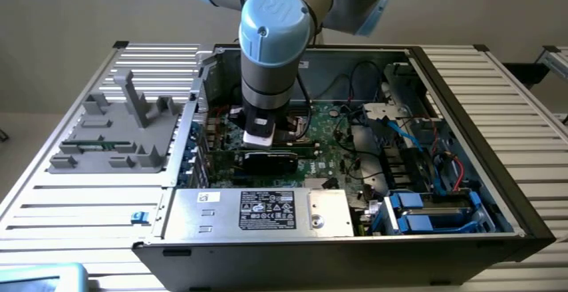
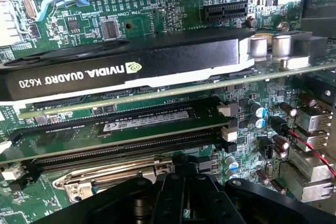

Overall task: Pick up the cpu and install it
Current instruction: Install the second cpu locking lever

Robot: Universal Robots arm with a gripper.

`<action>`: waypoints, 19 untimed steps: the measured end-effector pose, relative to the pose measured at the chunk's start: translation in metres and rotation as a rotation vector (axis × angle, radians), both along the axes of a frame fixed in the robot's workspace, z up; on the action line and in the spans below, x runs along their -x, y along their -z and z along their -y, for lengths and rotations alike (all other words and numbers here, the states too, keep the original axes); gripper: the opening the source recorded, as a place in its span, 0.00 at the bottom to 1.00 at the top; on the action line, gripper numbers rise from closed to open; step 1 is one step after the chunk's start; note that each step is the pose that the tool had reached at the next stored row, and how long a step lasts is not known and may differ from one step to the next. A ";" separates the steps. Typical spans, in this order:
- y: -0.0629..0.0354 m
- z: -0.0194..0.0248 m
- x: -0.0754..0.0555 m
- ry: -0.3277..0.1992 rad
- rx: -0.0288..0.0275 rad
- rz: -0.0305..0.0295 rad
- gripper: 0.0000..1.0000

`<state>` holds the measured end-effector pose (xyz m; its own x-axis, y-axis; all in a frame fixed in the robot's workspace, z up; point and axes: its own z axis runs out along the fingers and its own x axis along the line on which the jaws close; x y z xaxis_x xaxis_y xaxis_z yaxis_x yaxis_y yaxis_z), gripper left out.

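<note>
cpu: can't make out the small silver chip itself in either view, so can't say where it sits relative to the tool. exterior view has the grey-and-blue robot arm (image 1: 271, 52) reaching down into the open black computer case (image 1: 497, 192), its black gripper (image 1: 266, 147) low over the green motherboard (image 1: 333, 147), near the black graphics card (image 1: 271, 161); grey fixture tray (image 1: 116, 132) on the slatted table (image 1: 80, 205) to the exterior view's left, silver power supply box with a white label (image 1: 266, 211) at the case's near edge. wrist view adds the close-up: nvidia quadro card (image 2: 126, 69), a memory stick in its slot (image 2: 136, 124), and a metal-framed socket (image 2: 105, 182) just beside the gripper (image 2: 181, 192). jaws fully closed; nothing visibly held.
</note>
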<state>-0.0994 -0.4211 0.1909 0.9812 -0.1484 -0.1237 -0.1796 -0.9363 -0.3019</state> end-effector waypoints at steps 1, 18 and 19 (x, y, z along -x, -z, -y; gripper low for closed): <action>0.0000 0.0003 0.000 0.000 0.0000 -0.0001 0.11; -0.0600 0.0008 -0.003 0.000 0.0024 -0.0001 0.11; -0.0645 0.0007 -0.004 0.000 0.0035 0.0000 0.11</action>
